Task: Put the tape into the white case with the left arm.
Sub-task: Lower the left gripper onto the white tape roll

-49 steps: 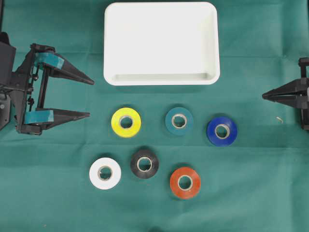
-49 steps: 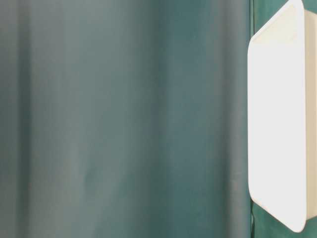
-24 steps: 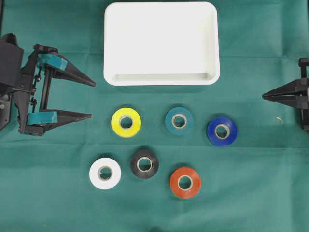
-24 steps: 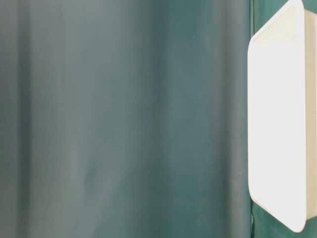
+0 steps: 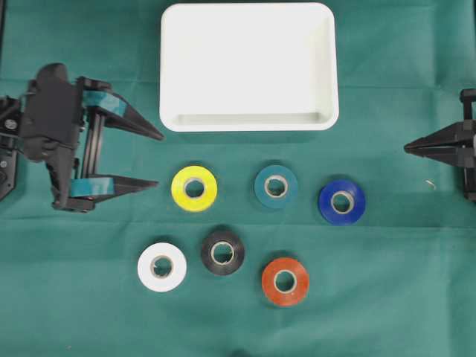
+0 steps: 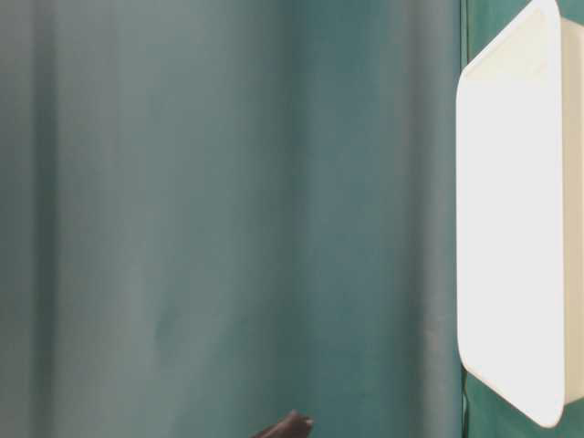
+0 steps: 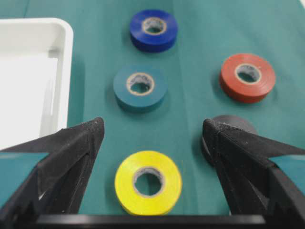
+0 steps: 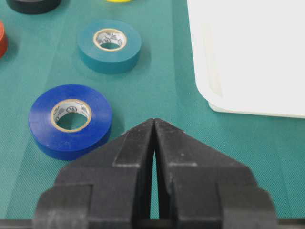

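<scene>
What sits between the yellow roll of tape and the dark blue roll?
The teal tape roll lies between the yellow tape roll and the dark blue tape roll, touching neither. The overhead view shows it.

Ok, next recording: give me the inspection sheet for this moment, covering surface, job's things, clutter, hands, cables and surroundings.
Surface: green cloth, flat.
Job's things: white case at the far edge of the overhead view, nothing in it. Six tape rolls lie flat on the cloth, apart from one another: yellow, teal, blue, white, black, red.
Clutter: small pale speck near the right hand.
Hands: left hand open, empty, fingertips pointing at the yellow roll, not touching it. Right hand shut, empty, parked at the right edge.
Cables: nothing seen.
Surroundings: nothing seen beyond the cloth.
</scene>
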`<action>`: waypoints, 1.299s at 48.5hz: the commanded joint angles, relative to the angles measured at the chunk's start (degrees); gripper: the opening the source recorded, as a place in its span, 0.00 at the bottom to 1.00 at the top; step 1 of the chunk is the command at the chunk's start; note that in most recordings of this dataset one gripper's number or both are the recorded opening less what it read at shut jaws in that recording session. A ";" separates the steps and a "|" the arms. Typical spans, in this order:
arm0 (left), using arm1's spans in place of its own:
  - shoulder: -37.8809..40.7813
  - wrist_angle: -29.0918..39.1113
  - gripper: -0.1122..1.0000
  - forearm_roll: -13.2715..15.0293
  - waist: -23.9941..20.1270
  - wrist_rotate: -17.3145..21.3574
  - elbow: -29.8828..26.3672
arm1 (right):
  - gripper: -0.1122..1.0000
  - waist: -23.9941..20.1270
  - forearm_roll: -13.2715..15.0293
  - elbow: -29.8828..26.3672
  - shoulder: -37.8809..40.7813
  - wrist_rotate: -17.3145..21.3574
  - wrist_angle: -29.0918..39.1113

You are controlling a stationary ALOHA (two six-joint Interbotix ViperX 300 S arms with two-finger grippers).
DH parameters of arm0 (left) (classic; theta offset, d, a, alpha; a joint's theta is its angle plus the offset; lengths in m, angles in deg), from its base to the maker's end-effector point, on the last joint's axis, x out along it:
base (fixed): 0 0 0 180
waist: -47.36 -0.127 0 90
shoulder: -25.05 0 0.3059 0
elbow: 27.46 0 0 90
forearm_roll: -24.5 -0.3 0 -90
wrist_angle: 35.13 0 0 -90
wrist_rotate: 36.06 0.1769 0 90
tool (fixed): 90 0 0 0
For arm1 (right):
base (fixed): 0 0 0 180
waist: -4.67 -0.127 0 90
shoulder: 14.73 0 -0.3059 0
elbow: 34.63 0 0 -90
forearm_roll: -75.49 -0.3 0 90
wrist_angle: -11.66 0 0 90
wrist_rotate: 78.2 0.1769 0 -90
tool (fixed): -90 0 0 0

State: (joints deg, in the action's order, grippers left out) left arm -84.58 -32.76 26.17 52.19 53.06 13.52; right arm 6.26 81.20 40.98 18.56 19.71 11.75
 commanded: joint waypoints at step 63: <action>9.32 8.88 0.99 0.00 11.34 -0.09 -5.36 | 0.02 0.18 0.09 0.26 0.18 0.09 -1.85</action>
State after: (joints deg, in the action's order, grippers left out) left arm -75.00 -25.02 26.17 62.56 53.06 8.86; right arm 6.34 81.29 41.85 18.47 19.63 10.52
